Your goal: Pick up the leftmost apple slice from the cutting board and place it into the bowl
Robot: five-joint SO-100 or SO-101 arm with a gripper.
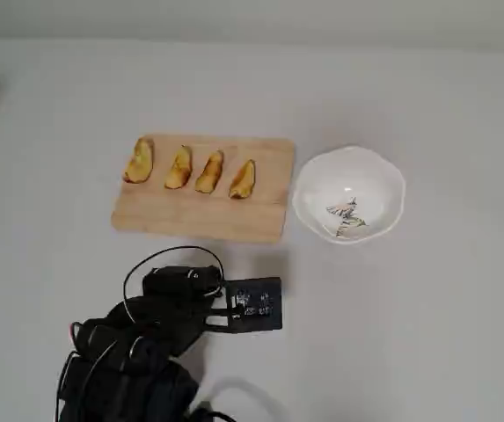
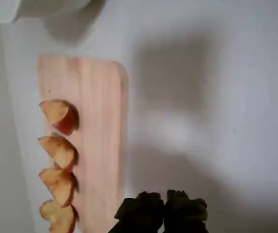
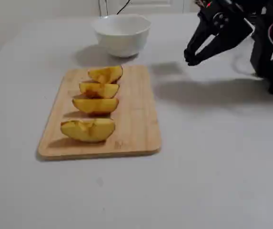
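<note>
Broad yellow-orange apple wedge (image 1: 139, 161) lies untouched at left end of light wooden cutting board (image 1: 190, 217), overhead view. Black gripper (image 3: 191, 58) hovers clear, fingertips closed, empty. Reach pending: open, descend. White scalloped bowl (image 1: 390, 189) waits.

Open surface (image 1: 410, 334) lies between the gripper (image 3: 190, 58) and the board (image 1: 200, 215), unobstructed. On the board, four slices stand in a close row; the leftmost slice (image 1: 139, 161) has free space on its near side and a gap to its neighbour. The bowl (image 1: 390, 189) stands just beside the board's right end in the overhead view
</note>
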